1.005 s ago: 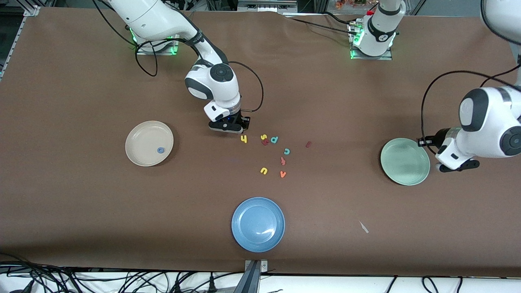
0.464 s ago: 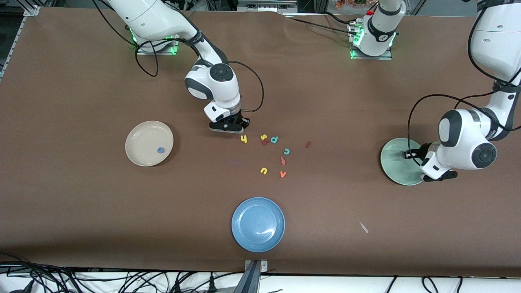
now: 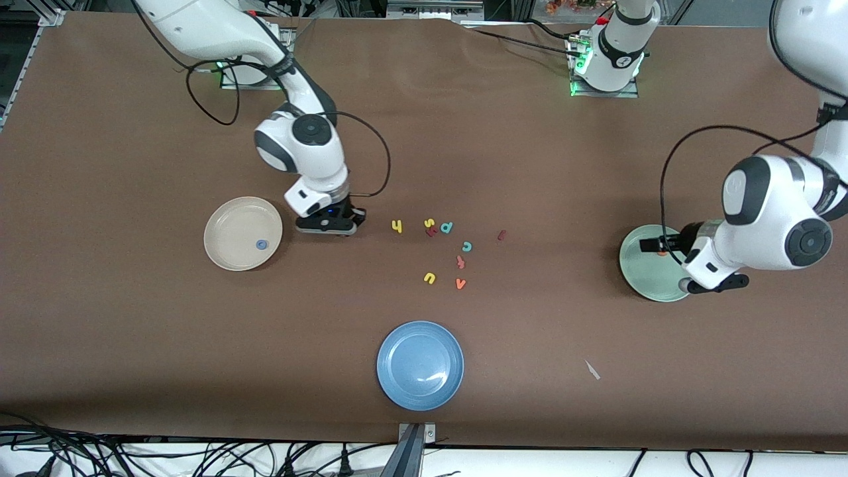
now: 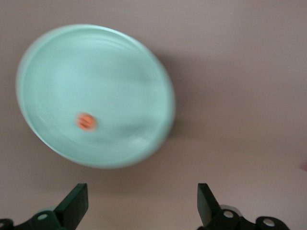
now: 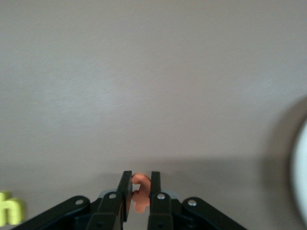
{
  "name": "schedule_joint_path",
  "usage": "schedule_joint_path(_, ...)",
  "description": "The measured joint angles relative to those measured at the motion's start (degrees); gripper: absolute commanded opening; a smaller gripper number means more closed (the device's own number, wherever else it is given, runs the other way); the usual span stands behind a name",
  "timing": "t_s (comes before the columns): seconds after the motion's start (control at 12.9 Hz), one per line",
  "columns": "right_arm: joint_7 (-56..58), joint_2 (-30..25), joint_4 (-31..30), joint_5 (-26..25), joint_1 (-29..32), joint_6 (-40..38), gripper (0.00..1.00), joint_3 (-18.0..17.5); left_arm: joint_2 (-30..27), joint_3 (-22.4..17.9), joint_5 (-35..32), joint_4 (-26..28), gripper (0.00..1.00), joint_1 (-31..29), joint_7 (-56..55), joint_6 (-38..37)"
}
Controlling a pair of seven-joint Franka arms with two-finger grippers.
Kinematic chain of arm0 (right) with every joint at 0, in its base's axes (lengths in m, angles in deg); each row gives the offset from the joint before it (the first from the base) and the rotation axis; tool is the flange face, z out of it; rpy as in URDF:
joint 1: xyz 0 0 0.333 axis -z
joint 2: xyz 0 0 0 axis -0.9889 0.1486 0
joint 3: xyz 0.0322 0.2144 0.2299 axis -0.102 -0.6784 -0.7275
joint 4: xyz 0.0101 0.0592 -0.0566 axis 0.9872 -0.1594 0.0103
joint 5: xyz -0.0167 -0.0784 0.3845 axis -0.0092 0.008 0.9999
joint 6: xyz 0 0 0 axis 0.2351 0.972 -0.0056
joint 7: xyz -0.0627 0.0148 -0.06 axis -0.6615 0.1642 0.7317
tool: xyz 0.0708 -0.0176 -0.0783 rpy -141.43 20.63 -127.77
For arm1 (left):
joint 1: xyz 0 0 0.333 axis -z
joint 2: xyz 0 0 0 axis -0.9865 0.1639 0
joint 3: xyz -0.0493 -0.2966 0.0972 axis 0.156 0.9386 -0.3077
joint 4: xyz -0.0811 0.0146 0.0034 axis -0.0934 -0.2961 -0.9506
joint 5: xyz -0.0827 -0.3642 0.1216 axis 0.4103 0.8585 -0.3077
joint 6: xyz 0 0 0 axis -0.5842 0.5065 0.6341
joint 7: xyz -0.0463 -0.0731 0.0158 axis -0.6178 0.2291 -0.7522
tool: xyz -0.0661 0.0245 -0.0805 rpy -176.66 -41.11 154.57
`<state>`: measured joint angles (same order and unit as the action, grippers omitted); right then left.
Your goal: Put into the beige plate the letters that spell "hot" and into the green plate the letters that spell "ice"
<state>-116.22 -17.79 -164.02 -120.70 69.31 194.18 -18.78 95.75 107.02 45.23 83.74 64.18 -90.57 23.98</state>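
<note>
My right gripper (image 3: 326, 228) hangs over the table between the beige plate (image 3: 232, 232) and the loose letters. In the right wrist view it (image 5: 140, 178) is shut on the orange t (image 5: 139, 194). The blue o (image 3: 262, 244) lies in the beige plate. The yellow h (image 3: 397, 226) is on the table, also in the right wrist view (image 5: 9, 209). My left gripper (image 3: 652, 245) hovers open over the green plate (image 3: 639, 278), its jaws (image 4: 141, 201) wide apart and empty. The orange e (image 4: 86, 121) lies in that plate (image 4: 124, 72). The teal c (image 3: 466, 246) and maroon i (image 3: 501, 234) rest mid-table.
Around the c lie a yellow s (image 3: 429, 223), a teal d (image 3: 446, 227), a reddish letter (image 3: 460, 262), a yellow u (image 3: 429, 278) and an orange v (image 3: 460, 283). A blue plate (image 3: 420, 366) sits nearer the front camera. A small pale scrap (image 3: 592, 370) lies toward the left arm's end.
My right gripper shut on the orange t and moved from beside the h toward the beige plate. My left gripper swung over the green plate and opened; the e now lies in it.
</note>
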Motion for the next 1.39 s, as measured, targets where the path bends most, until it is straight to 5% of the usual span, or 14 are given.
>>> schedule_joint_path(0.39, 5.4, -7.4, -3.8, 0.7, 1.2, -12.4, 0.06, -1.3, -3.6, 14.6, 1.1, 1.4, 1.00, 1.7, -19.1, 3.0)
schedule_joint_path(0.7, 27.7, -12.8, -3.8, 13.3, 3.0, -17.7, 0.06, 1.5, 2.4, 15.3, -2.7, 4.1, 1.00, 9.8, -26.0, 15.4)
schedule_joint_path(1.08, 42.1, -13.1, -4.2, 15.2, 4.7, -15.6, 0.08, 9.1, 13.7, 15.2, -17.2, 4.4, 0.93, 14.3, -35.0, 22.6)
schedule_joint_path(1.31, 44.3, -9.5, -4.2, 15.3, 4.9, -9.9, 0.58, 11.7, 17.8, 15.2, -22.0, 4.4, 0.80, 16.1, -39.4, 25.2)
schedule_joint_path(1.39, 44.3, -8.7, -4.2, 15.3, 4.9, -9.2, 0.59, 11.8, 18.5, 15.2, -22.4, 4.4, 0.78, 16.6, -40.2, 25.3)
